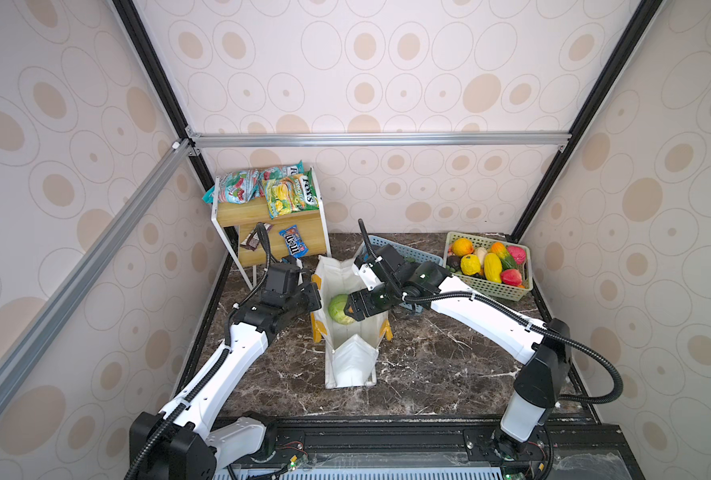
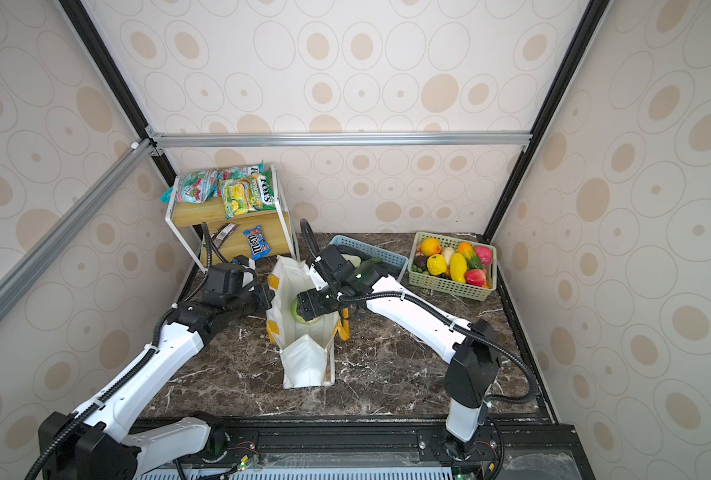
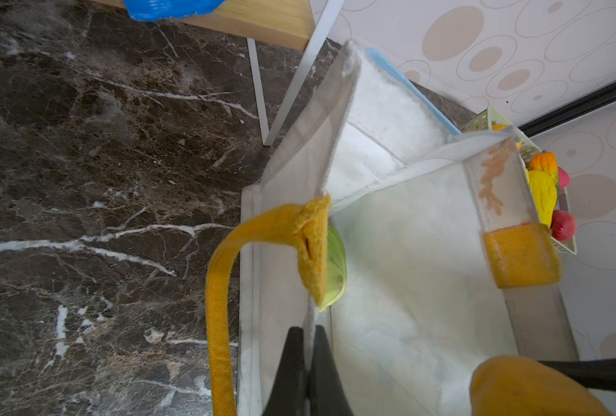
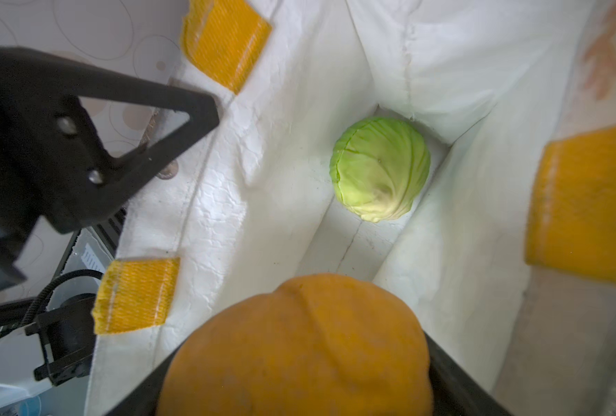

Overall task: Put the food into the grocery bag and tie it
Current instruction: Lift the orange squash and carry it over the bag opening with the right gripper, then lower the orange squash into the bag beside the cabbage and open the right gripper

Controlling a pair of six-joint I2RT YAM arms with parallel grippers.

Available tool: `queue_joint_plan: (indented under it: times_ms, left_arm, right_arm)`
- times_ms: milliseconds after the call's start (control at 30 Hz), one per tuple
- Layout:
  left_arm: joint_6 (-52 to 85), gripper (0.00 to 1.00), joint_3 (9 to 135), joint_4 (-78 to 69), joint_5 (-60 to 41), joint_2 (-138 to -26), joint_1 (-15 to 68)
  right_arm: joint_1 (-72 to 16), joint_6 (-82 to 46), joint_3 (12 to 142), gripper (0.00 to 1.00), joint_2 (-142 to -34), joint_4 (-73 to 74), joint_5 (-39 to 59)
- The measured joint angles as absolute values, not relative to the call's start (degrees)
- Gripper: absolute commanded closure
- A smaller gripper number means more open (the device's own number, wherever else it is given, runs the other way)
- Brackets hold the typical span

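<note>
1. L claw (image 3: 308, 333): clamped shut on grocery bag (image 1: 355, 361) rim, just by a yellow tab (image 3: 313, 248), holding the mouth open. M&M's packet (image 1: 293, 241) sits beyond it on the shelf (image 1: 262, 208).
2. Btwn my claws: bag stands open, and green cabbage (image 4: 380, 169) lies on its floor, below R claw.
3. R claw (image 1: 351, 309): spread wide, gripping orange round fruit (image 4: 299, 345) over the bag mouth.
4. Step, I reckon: dropping item no. 2. Next: lower a bit, let go clear of cabbage, pull out w/o snagging rim.
5. Beyond R claw: green basket (image 1: 507, 291) w/ more food to fetch. Tying comes last.
</note>
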State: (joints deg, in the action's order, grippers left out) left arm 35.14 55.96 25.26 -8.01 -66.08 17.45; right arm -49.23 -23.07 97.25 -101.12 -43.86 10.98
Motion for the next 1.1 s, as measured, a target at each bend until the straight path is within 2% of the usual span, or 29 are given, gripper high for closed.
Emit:
queue_joint_plan:
  times_ms: [1100]
  left_arm:
    - [34.6, 1.0, 52.6, 20.6, -13.8, -62.9, 17.5]
  right_arm:
    - [-53.0, -23.8, 90.3, 0.17, -111.5, -45.5, 7.4]
